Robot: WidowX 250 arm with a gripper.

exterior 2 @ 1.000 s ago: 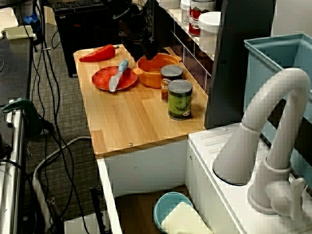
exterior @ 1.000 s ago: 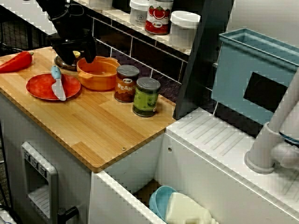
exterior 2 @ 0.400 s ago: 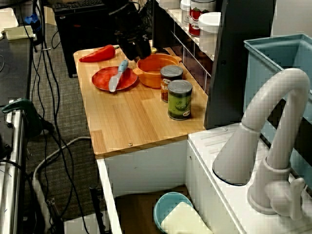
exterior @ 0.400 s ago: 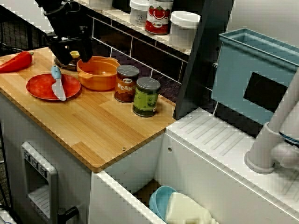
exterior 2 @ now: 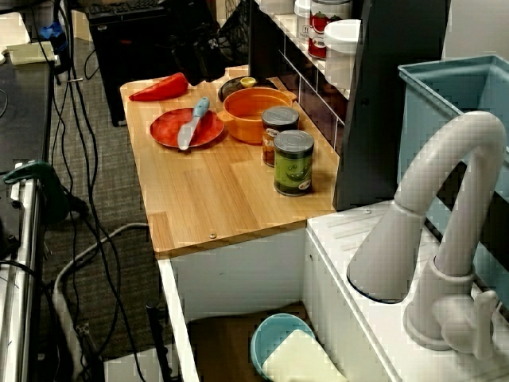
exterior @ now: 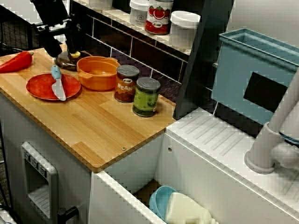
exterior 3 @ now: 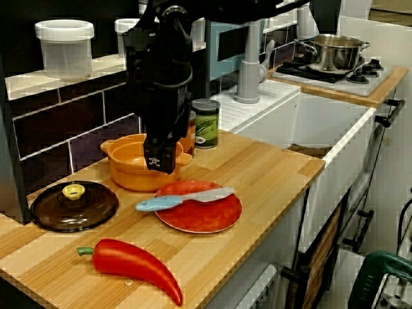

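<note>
Gripper (exterior: 63,45) hovers above the dark lid (exterior: 65,62), jaws apart and empty. The orange pot (exterior: 97,72) sits just beside it on the bench (exterior: 93,126).

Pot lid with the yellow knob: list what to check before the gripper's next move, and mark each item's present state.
1. Gripper empty: ok. The jaws stand apart with nothing between them.
2. Gripper clear of the pot lid: ok. In the view from the pepper end it is raised and touches nothing.
3. Lid flat on the wooden counter, yellow knob up and uncovered: ok.
4. Gap between lid and orange pot: cannot tell. They sit close, and contact is unclear.
5. Orange pot empty: ok, seen from the high view.
6. Knife resting on the red plate, apart from the lid: ok.
</note>
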